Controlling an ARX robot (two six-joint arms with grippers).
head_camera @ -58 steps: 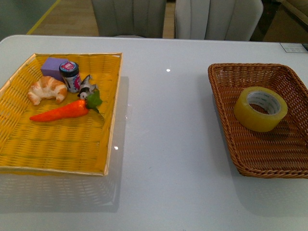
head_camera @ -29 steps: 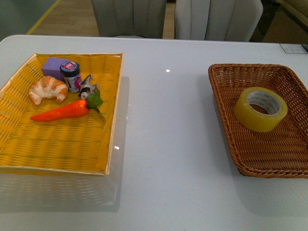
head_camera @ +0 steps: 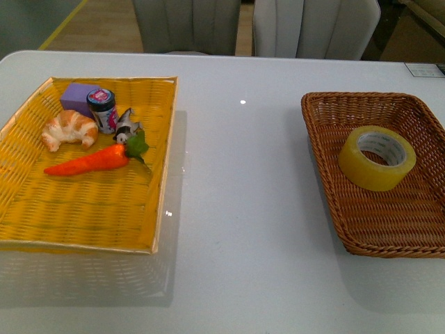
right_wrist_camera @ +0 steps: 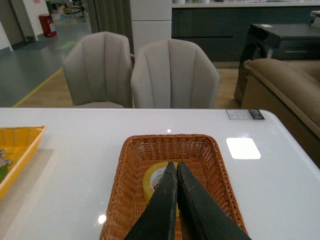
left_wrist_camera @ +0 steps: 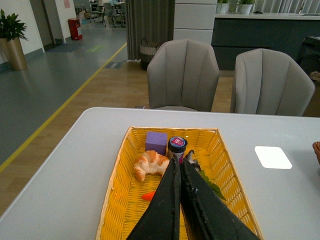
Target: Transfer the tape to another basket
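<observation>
The yellowish tape roll [head_camera: 377,157] lies flat inside the brown wicker basket [head_camera: 327,149] at the table's right. In the right wrist view the tape [right_wrist_camera: 151,180] shows partly behind my right gripper [right_wrist_camera: 174,165], which is shut and empty, held above the basket [right_wrist_camera: 132,175]. My left gripper [left_wrist_camera: 178,161] is shut and empty, held above the bright yellow tray [left_wrist_camera: 122,185]. Neither gripper shows in the front view.
The yellow tray [head_camera: 90,202] at the left holds a croissant [head_camera: 68,129], a purple block [head_camera: 78,95], a small jar [head_camera: 103,110], a small figurine [head_camera: 126,126] and a toy carrot [head_camera: 90,160]. Bare white table lies between tray and basket. Two grey chairs [head_camera: 254,26] stand behind the far edge.
</observation>
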